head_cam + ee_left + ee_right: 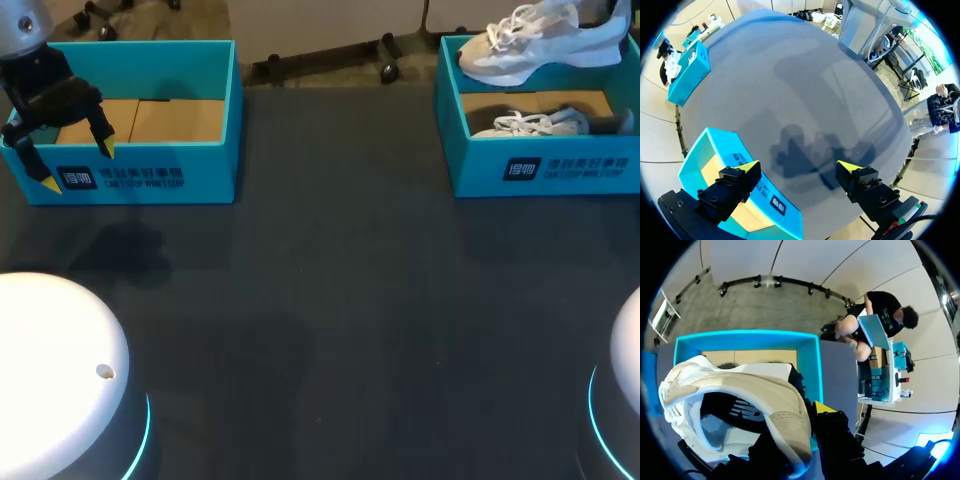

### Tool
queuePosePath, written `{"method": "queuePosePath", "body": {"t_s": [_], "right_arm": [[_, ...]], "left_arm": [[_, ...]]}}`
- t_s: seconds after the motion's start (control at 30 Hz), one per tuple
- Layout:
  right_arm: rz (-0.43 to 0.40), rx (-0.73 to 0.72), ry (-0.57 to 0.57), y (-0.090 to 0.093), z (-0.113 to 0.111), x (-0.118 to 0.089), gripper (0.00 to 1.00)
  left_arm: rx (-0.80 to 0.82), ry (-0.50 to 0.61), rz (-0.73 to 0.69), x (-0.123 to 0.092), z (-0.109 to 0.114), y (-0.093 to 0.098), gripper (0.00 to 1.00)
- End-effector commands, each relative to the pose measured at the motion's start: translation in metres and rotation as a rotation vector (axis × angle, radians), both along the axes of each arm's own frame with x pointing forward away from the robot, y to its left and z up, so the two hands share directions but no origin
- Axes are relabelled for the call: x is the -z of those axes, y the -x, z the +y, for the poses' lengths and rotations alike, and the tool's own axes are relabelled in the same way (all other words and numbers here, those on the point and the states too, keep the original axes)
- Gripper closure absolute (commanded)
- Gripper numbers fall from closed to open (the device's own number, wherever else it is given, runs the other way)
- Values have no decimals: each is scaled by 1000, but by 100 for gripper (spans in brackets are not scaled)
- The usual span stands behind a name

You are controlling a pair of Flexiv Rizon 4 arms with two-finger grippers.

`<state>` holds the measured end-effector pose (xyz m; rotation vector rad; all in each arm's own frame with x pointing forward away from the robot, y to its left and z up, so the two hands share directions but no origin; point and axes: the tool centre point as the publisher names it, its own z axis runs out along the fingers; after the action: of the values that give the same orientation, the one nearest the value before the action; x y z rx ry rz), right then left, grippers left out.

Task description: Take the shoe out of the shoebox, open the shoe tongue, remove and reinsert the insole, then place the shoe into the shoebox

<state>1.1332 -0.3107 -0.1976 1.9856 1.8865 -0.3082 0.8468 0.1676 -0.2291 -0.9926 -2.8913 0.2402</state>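
Observation:
A white and beige sneaker (540, 40) hangs over the back of the right teal shoebox (545, 170). My right gripper (805, 420) is shut on the heel collar of this sneaker (740, 390); only one of its yellow tips shows, the other is hidden behind the shoe. A second white sneaker (530, 123) lies inside that box. My left gripper (78, 165) hovers open over the front wall of the left teal shoebox (150, 175). In the left wrist view my left gripper (799, 165) holds nothing, and the left shoebox (730, 150) lies under one finger.
The left shoebox shows only a bare cardboard floor (170, 120). Dark table surface (340, 300) spreads between and in front of the two boxes. Two white rounded arm bases (55, 370) stand at the near corners.

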Motion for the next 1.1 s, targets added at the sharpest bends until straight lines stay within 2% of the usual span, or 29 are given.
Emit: {"method": "queuePosePath", "body": {"t_s": [0.03,0.43,0.77,1.1], "right_arm": [[2,5,1,-2,-4,3,100],[22,46,-9,-15,-27,22,100],[19,44,-27,-24,-24,40,100],[9,34,-37,-18,-24,57,100]], "left_arm": [[1,-2,2,0,0,0,0],[1,-2,2,0,0,0,0],[1,-2,2,0,0,0,0],[1,-2,2,0,0,0,0]]}}
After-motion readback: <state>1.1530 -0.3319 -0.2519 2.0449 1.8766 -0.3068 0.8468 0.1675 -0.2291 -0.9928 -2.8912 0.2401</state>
